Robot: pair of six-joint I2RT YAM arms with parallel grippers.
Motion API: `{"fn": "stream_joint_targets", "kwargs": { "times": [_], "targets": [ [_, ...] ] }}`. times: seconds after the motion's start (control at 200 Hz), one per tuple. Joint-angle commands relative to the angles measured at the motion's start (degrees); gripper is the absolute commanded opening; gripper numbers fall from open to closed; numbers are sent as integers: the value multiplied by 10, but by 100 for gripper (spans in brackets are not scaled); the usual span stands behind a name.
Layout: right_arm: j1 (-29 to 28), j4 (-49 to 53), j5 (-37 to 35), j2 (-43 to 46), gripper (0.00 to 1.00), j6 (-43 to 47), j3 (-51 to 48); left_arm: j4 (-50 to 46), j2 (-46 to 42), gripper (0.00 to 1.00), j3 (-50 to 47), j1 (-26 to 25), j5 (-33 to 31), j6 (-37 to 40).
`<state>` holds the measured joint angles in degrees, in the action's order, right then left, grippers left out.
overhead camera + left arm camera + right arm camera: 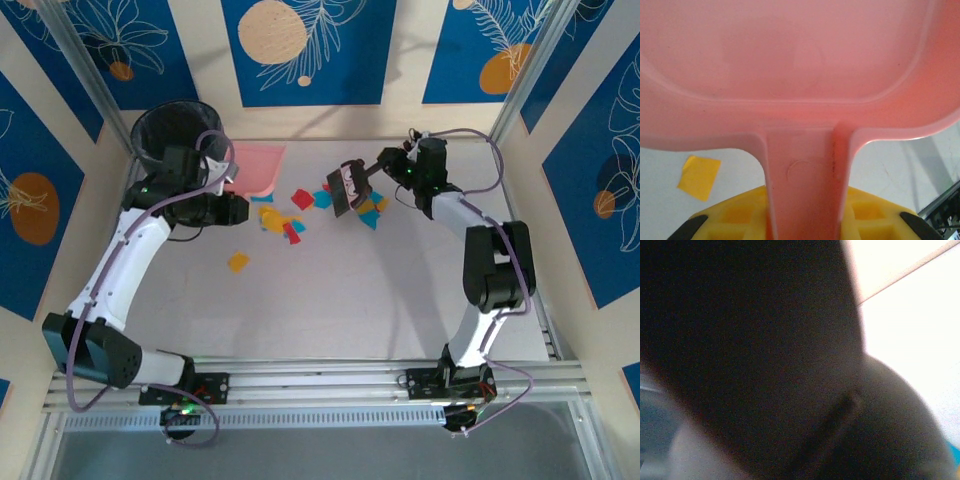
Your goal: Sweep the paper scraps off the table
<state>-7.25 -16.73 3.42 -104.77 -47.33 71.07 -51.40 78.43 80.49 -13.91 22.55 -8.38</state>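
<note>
**Top view:** you get the full layout here.
- The paper scraps (300,210) lie in a loose cluster mid-surface (350,300), between the dustpan (258,165) and the brush (348,188).
- One orange scrap (238,262) sits apart from the cluster, nearer the arm bases.
- The left tool (236,186) is at the dustpan handle, but the wrist and cable cover the grip, so you can't read it from here.
- The dustpan sits just beside the black bin (178,135).
- The right tool (388,163) is closed on the brush handle. The brush head is tilted at the right edge of the cluster, with scraps on both sides of it.

**Left wrist:** this settles the grip the top view hides.
- The left tool (805,220) is clamped on the pink handle, which sits tight between the yellow pads (737,215).
- The pan body is cut off at the frame edges and blocks the cluster.
- You see one yellow scrap (699,176) flat on the surface (900,165), lower left, apart from the pan.

**Right wrist:** mostly unreadable.
- A dark blurred mass sits up against the lens, and I can't tell what it is.
- You can't make out the fingers here; the jaws are partly open.
- There is a washed-out pale patch at right.
- A cyan sliver at the lower right edge is too small to identify.
</note>
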Motion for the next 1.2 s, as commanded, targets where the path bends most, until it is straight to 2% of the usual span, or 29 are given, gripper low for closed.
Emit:
{"fn": "stream_joint_targets", "kwargs": {
  "times": [0.0, 0.285, 0.43, 0.61, 1.195],
  "targets": [
    [3, -9, -30, -31, 0, -33, 48, -19, -12, 0, -11, -17, -3, 36],
    [2, 27, -100, -109, 0, -47, 118, -20, -2, 0, -7, -35, -11, 39],
    [1, 45, -146, -120, 0, -38, 122, -22, 8, 0, -2, -41, -6, 39],
    [2, 78, -167, -114, 0, -25, 109, -29, 21, 0, 1, -51, -8, 47],
    [-35, 136, -302, 65, 0, -26, -128, -33, 44, 0, 2, -82, -15, 52]
  ]
}}
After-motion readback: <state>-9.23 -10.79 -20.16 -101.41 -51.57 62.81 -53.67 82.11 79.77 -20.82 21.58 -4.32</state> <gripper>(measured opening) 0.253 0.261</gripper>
